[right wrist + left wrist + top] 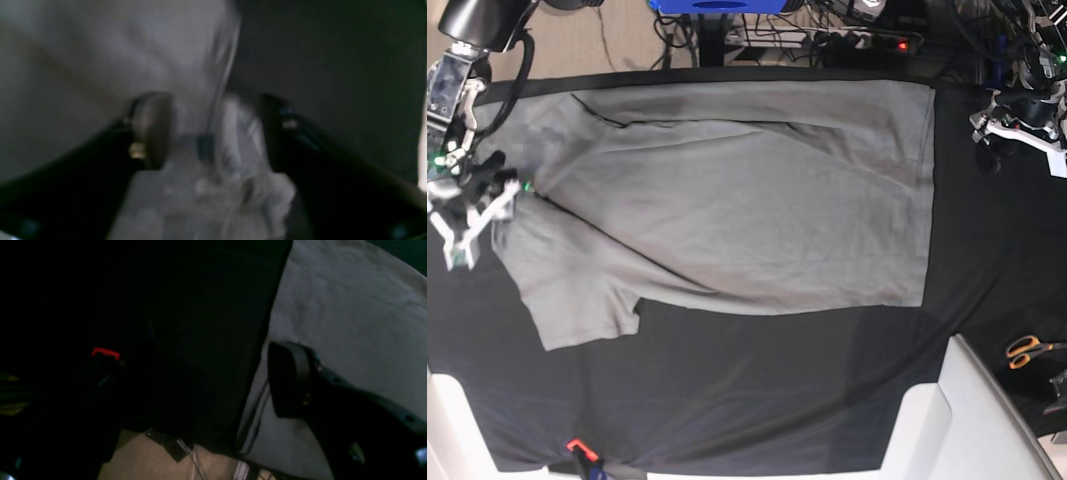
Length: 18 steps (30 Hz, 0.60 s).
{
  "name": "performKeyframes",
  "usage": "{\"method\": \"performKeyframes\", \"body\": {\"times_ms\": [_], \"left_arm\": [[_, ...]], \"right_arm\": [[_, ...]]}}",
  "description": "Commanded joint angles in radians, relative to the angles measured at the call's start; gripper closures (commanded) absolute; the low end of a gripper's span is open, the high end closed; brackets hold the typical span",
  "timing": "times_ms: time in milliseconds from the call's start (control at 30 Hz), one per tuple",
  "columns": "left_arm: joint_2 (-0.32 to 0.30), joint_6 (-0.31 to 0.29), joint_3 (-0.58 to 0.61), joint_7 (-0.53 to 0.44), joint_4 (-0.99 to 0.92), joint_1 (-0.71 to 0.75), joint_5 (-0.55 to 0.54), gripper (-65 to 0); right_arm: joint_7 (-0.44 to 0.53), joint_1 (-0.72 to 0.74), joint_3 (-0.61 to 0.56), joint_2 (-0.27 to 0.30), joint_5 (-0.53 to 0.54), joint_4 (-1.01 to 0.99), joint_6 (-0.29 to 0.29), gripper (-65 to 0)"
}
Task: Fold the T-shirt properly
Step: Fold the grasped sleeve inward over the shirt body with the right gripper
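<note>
At the near edge of the desk [727, 420], draped in a black cloth [777, 380], a small red clip [577, 444] sits by the front hem, and orange-handled scissors [1030, 349] lie off to one side beyond a white panel [967, 410]. Farther in, the grey T-shirt [747, 210] lies spread flat across the cloth, a short sleeve reaching toward the near side and long creases running over its body. The right gripper [213, 133] stands at the shirt's collar end with its jaws apart, bunched grey fabric lying loose between them, not pinched. The left gripper [1017, 125] hovers over bare cloth beyond the shirt's hem, released and holding nothing.
</note>
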Motion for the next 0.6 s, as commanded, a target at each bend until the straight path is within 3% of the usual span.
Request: {"method": "performKeyframes", "body": {"times_ms": [0,167,400,567], "left_arm": [[-0.015,-0.002,-0.006,-0.021,0.014,0.003,-0.011,-48.5],[-0.015,-0.002,-0.006,-0.021,0.014,0.003,-0.010,-48.5],[-0.017,-0.002,-0.011,-0.021,0.014,0.015,-0.010,-48.5],[-0.017,-0.002,-0.015,-0.021,0.014,0.015,-0.008,-48.5]], "right_arm": [[0.017,0.047,-0.001,0.009,0.005,0.017,-0.002,-46.7],[0.055,0.264,-0.003,0.061,0.005,-0.258,-0.002,-45.2],[0.368,0.521,0.001,0.185,0.005,-0.891,-0.002,-44.7],[0.506,0.626,-0.001,0.251,0.003,-1.203,-0.002,-44.7]]}}
